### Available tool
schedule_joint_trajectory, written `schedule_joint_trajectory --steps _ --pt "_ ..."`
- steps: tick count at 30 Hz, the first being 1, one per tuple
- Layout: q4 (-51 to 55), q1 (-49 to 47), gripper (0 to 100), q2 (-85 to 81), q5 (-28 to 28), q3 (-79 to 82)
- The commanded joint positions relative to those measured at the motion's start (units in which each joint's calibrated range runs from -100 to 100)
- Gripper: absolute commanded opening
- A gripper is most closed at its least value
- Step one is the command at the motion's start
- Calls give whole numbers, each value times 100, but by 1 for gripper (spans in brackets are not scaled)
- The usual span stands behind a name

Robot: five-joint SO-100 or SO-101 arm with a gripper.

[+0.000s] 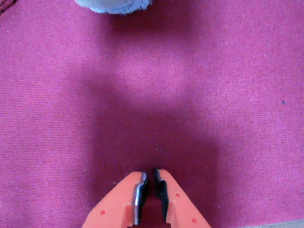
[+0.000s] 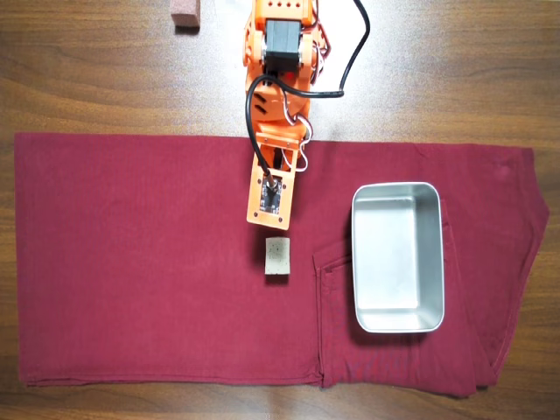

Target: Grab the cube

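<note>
The cube [image 2: 278, 257] is a small pale beige-grey speckled block lying on the red cloth [image 2: 131, 262], just below the arm's tip in the overhead view. In the wrist view only its lower edge [image 1: 114, 5] shows, at the top of the frame left of centre. My gripper [image 1: 149, 175] enters the wrist view from the bottom. Its orange fingers with dark pads are almost together, with nothing between them. It hovers over bare cloth, well short of the cube. In the overhead view the arm [image 2: 271, 192] hides the fingertips.
A metal tray [image 2: 353, 262] stands empty on the cloth, right of the cube. A reddish-brown block [image 2: 185, 13] lies on the wooden table [image 2: 437, 70] at the top, left of the arm's base. A black cable loops around the arm.
</note>
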Motion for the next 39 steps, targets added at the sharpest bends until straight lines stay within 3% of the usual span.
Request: schedule_joint_trajectory --steps 1,30,35,39 --pt "113 -23 3 -5 10 28" --pt "113 -61 4 -5 10 28" --pt "113 -301 0 4 83 28" --pt "39 83 6 30 205 -1083"
